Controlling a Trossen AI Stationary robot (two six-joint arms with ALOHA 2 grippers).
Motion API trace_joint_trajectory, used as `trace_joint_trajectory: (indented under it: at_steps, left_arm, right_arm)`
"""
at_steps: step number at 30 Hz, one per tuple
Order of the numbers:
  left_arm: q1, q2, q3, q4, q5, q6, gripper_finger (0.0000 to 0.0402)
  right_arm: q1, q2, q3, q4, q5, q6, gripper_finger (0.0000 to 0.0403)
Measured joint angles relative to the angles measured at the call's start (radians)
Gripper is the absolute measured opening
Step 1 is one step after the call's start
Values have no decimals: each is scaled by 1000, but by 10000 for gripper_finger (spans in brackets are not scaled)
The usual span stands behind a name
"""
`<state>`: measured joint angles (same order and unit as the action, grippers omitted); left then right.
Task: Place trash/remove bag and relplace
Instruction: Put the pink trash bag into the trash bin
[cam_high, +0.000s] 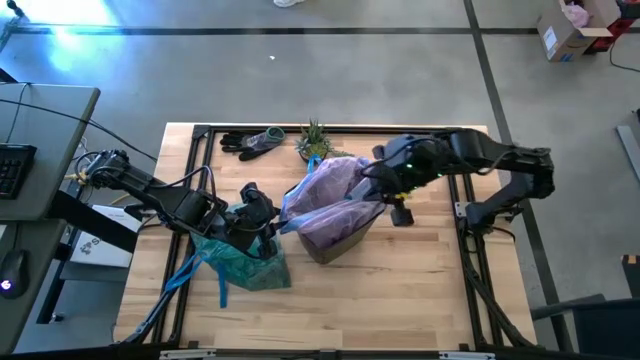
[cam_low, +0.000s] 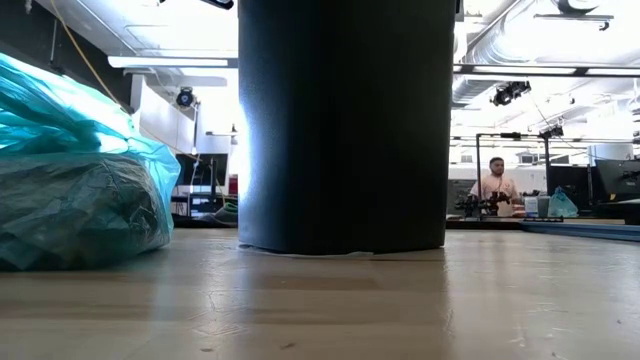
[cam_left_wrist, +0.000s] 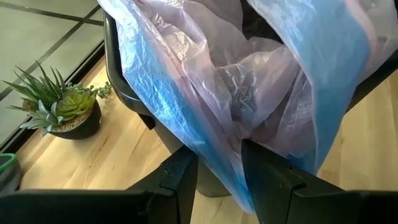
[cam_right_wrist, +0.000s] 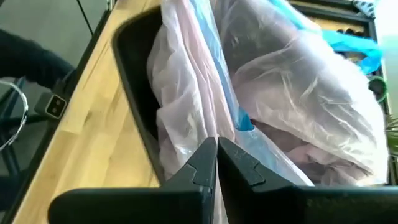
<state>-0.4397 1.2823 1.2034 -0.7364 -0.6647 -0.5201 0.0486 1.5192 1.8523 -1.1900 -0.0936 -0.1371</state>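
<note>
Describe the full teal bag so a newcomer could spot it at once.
On the wooden table, look beside the dark bin draped in pale pink plastic, toward the left arm. The teal bag lies there, stuffed and wrinkled, blue ties trailing. Its blue-green colour and lying outside the bin set it apart from the pink bag.

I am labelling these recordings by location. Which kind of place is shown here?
Probably a robotics lab or workshop: a wooden table on a concrete floor, a computer desk beside it, and a person at another bench.

Grey concrete floor (cam_high: 330, 75) surrounds the wooden table (cam_high: 400, 290); a cardboard box (cam_high: 570, 30) stands well beyond the table.
</note>
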Motion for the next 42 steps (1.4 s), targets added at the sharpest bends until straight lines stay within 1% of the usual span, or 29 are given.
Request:
trace_joint_trajectory:
  at_steps: [4,9,15,22,33,35,42]
  left_arm:
    - [-2,-6,0,23,-7,0,108]
    - [-21,-7,0,60,-19,10,115]
    - [-56,-14,0,37,-77,-4,147]
    - [-96,-53,0,0,-150,-38,185]
    - [-122,-92,0,-19,-264,-44,189]
    - [-108,-92,0,-18,-267,-26,189]
    - [-47,-92,0,10,-203,23,189]
  right_arm:
    - [21,-32,0,16,21,28,0]
    - [66,-37,0,51,68,32,0]
    - [102,-36,0,92,76,28,0]
    - [124,-32,0,172,76,21,0]
    - [130,-22,0,268,63,5,0]
    - [130,-13,0,287,60,5,0]
    - [134,39,0,294,57,16,0]
